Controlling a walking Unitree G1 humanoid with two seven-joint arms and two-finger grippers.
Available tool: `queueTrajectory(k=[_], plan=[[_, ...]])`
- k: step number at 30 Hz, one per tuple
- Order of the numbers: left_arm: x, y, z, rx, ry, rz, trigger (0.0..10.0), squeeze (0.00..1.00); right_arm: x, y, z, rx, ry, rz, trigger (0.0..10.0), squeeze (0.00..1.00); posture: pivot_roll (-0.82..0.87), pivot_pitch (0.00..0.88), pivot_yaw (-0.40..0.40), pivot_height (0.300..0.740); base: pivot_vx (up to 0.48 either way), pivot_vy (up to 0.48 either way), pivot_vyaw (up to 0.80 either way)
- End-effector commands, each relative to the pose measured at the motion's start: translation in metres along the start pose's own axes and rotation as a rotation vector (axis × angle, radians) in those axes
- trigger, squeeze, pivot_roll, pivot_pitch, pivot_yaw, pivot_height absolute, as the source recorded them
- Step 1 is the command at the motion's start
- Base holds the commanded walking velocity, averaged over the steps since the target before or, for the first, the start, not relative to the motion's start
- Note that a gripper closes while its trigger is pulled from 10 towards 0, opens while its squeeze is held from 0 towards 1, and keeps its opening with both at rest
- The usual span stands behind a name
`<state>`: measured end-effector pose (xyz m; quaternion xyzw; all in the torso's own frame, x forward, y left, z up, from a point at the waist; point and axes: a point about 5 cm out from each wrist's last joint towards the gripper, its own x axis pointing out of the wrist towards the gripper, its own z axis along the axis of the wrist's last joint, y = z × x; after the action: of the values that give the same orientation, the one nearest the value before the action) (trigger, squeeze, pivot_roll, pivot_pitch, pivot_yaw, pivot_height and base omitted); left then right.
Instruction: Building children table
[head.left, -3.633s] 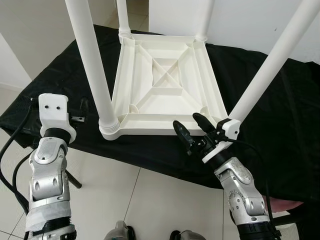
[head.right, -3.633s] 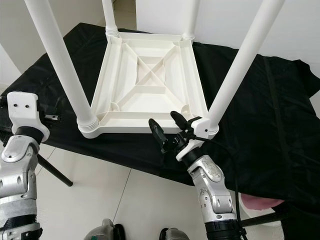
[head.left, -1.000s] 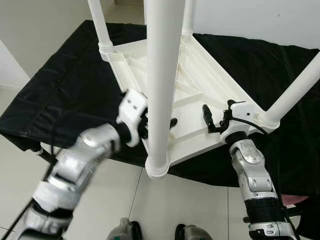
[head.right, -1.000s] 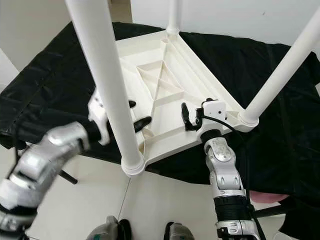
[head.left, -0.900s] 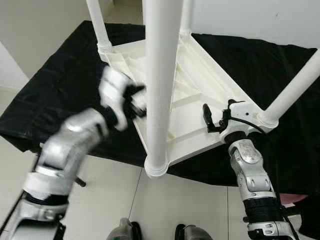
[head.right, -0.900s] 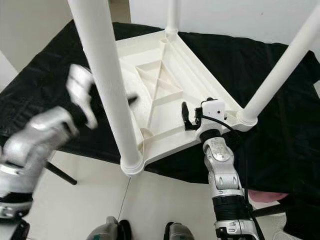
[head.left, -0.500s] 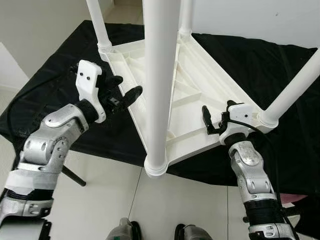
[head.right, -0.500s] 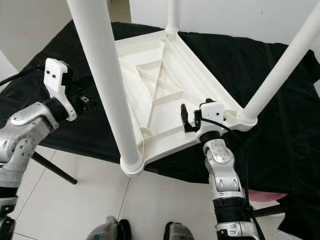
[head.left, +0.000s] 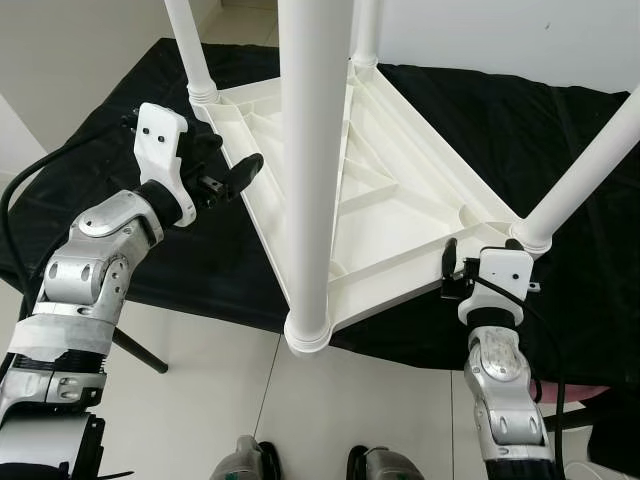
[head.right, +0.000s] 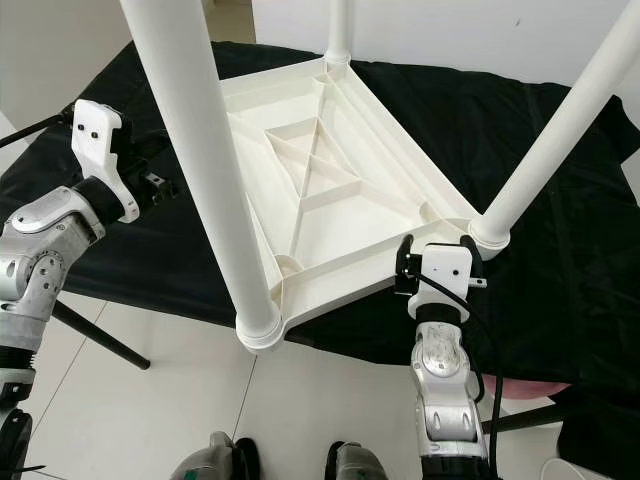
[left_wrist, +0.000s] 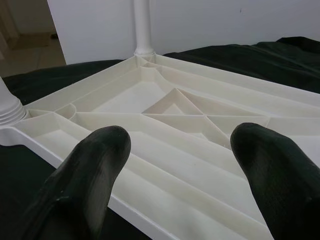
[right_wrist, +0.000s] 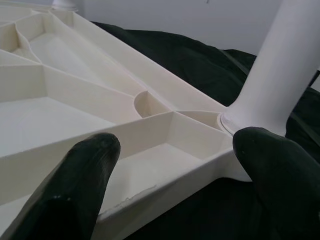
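Note:
The white plastic children's table (head.left: 400, 190) lies upside down on a black cloth (head.left: 110, 150), tilted, with its legs pointing up. The near leg (head.left: 310, 150) stands in front of me and the right leg (head.left: 590, 160) rises from the near right corner. My left gripper (head.left: 228, 165) is open just off the table's left rim, fingers (left_wrist: 95, 165) pointing at the ribbed underside. At the near right corner my right gripper (head.right: 436, 255) is open by the right leg's socket (right_wrist: 260, 110), with nothing between its fingers (right_wrist: 85, 170).
Two far legs (head.left: 185, 45) (head.left: 365, 30) rise at the back of the table. The cloth-covered surface ends close to me above white floor tiles (head.left: 220, 390). A thin black stand leg (head.left: 140, 350) slants down at the left. My feet show at the bottom edge.
My left gripper has left the near leg and drawn back to the left rim. My right gripper has dropped back to the near right corner. The table has turned a little.

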<state>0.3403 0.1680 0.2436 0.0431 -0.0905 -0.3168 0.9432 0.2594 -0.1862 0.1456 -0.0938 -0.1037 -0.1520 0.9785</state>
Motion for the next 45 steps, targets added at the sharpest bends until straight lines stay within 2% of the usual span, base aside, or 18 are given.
queueTrajectory(k=[1,7,8,16,19,25,28,30,31,33,34,35,37,42,45], plan=[[0.001,-0.007,0.005,0.034,-0.007,-0.153,10.0,0.0,-0.006,-0.004,-0.011,-0.016,0.064,-0.039,10.0,0.0,-0.1,0.155,0.036,0.74,0.0,0.0,0.0],[0.005,-0.007,0.008,0.049,-0.024,-0.162,10.0,0.0,-0.005,-0.005,-0.016,0.016,0.104,-0.089,10.0,0.0,-0.09,0.155,0.037,0.74,0.0,0.0,0.0],[0.007,-0.009,0.011,0.059,-0.039,-0.172,10.0,0.0,0.002,-0.005,-0.021,0.083,0.152,-0.145,10.0,0.0,-0.09,0.152,0.037,0.74,0.0,0.0,0.0],[0.008,-0.016,0.012,0.073,-0.044,-0.205,10.0,0.0,0.01,-0.001,-0.023,0.167,0.188,-0.186,10.0,0.0,-0.09,0.149,0.036,0.74,0.0,0.0,0.0],[0.009,-0.019,0.011,0.084,-0.045,-0.223,10.0,0.0,0.013,0.001,-0.022,0.254,0.223,-0.208,10.0,0.0,-0.08,0.144,0.035,0.74,0.0,0.0,0.0],[0.009,-0.021,0.012,0.094,-0.053,-0.235,10.0,0.0,0.016,0.008,-0.02,0.346,0.254,-0.167,10.0,0.0,-0.08,0.143,0.035,0.74,0.0,0.0,0.0],[0.01,-0.025,0.014,0.091,-0.06,-0.254,10.0,0.0,0.022,0.014,-0.018,0.427,0.281,-0.129,10.0,0.0,-0.08,0.144,0.037,0.74,0.0,0.0,0.0],[0.01,-0.025,0.014,0.091,-0.06,-0.254,10.0,0.0,0.022,0.014,-0.018,0.427,0.281,-0.129,10.0,0.0,-0.08,0.144,0.037,0.74,0.0,0.0,0.0],[0.01,-0.031,0.016,0.091,-0.066,-0.281,10.0,0.0,0.027,0.014,-0.019,0.46,0.296,-0.117,10.0,0.0,-0.08,0.146,0.04,0.74,0.0,0.0,0.0],[0.01,-0.031,0.016,0.091,-0.066,-0.281,10.0,0.0,0.027,0.014,-0.019,0.46,0.296,-0.117,10.0,0.0,-0.08,0.146,0.04,0.74,0.0,0.0,0.0],[0.008,-0.046,0.021,0.084,-0.085,-0.345,10.0,0.0,0.038,0.015,-0.02,0.503,0.311,-0.087,10.0,0.0,-0.08,0.149,0.043,0.74,0.0,0.0,0.0],[0.008,-0.046,0.021,0.084,-0.085,-0.345,10.0,0.0,0.038,0.015,-0.02,0.503,0.311,-0.087,10.0,0.0,-0.08,0.149,0.043,0.74,0.0,0.0,0.0],[0.005,-0.059,0.025,0.079,-0.101,-0.4,10.0,0.0,0.046,0.015,-0.018,0.519,0.302,-0.055,10.0,0.0,-0.07,0.15,0.047,0.74,0.0,0.0,0.0],[0.003,-0.066,0.028,0.075,-0.11,-0.422,10.0,0.0,0.055,0.018,-0.015,0.528,0.288,-0.015,10.0,0.0,-0.07,0.15,0.047,0.74,0.0,0.0,0.0],[0.002,-0.074,0.036,0.074,-0.147,-0.44,10.0,0.0,0.063,0.021,-0.012,0.539,0.283,0.02,10.0,0.0,-0.07,0.15,0.047,0.74,0.0,0.0,0.0]])
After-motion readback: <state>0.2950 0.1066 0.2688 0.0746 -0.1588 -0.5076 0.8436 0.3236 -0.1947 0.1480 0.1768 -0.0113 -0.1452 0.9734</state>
